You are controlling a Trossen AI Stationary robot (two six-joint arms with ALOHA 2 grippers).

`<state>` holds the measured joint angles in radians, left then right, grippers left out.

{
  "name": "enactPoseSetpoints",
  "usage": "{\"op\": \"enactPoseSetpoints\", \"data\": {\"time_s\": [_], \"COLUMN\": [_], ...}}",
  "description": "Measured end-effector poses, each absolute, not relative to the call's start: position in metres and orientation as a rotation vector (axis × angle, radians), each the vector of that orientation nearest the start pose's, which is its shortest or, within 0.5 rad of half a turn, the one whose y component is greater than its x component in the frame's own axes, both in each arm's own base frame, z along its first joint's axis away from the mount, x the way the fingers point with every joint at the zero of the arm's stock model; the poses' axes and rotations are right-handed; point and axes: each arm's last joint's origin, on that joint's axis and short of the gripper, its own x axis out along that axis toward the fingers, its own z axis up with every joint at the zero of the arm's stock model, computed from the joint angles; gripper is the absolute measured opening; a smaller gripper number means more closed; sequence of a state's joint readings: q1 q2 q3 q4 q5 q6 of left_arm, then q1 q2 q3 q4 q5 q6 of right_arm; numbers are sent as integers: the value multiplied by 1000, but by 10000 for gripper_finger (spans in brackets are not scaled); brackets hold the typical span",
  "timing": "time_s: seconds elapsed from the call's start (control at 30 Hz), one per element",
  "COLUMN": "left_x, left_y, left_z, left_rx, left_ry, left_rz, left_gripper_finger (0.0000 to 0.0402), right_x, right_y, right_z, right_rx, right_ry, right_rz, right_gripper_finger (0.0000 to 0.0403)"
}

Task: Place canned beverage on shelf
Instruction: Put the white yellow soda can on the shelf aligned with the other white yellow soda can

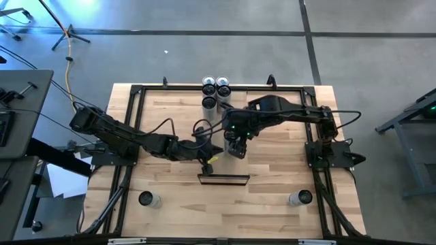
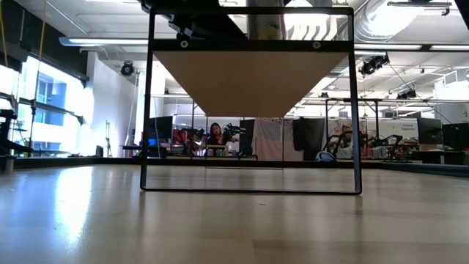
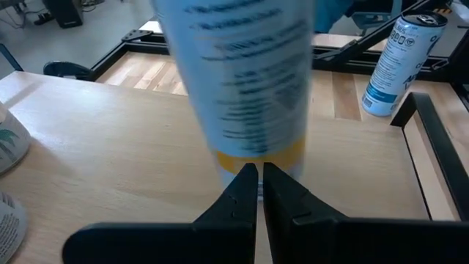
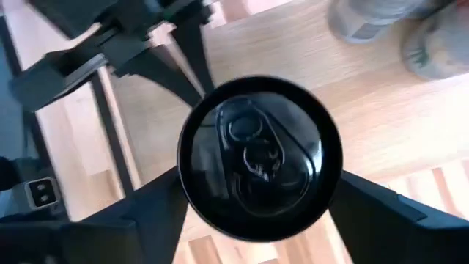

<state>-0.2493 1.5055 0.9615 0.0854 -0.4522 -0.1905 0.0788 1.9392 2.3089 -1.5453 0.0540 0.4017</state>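
Between right fingers [image 4: 256, 213]: can [image 4: 260, 158]

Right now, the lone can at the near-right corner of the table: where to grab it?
Grip the near-right can across its round side wall, upper half, coming straight down from above. It stands upright and apart from the other cans, so a pincer can straddle it from any side.
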Motion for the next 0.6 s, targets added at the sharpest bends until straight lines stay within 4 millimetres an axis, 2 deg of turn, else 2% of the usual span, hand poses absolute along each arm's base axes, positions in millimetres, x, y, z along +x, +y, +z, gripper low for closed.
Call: {"op": "enactPoseSetpoints", "data": {"time_s": [0.27,0.5,0.6], "left_x": [320,319,313], "left_y": [-68,-67,-64], "left_z": [250,249,255], "left_rx": [21,57,76], "left_ry": [418,436,443], "left_rz": [233,249,281], "left_gripper_finger": [0,0,0], "right_x": [357,357,356], "right_y": [26,27,26], "right_z": [405,405,405], "right_rx": [245,232,228], "right_ry": [1166,1171,1175], "right_rz": [-204,-194,-198], "right_gripper_finger": [345,360,360]}}
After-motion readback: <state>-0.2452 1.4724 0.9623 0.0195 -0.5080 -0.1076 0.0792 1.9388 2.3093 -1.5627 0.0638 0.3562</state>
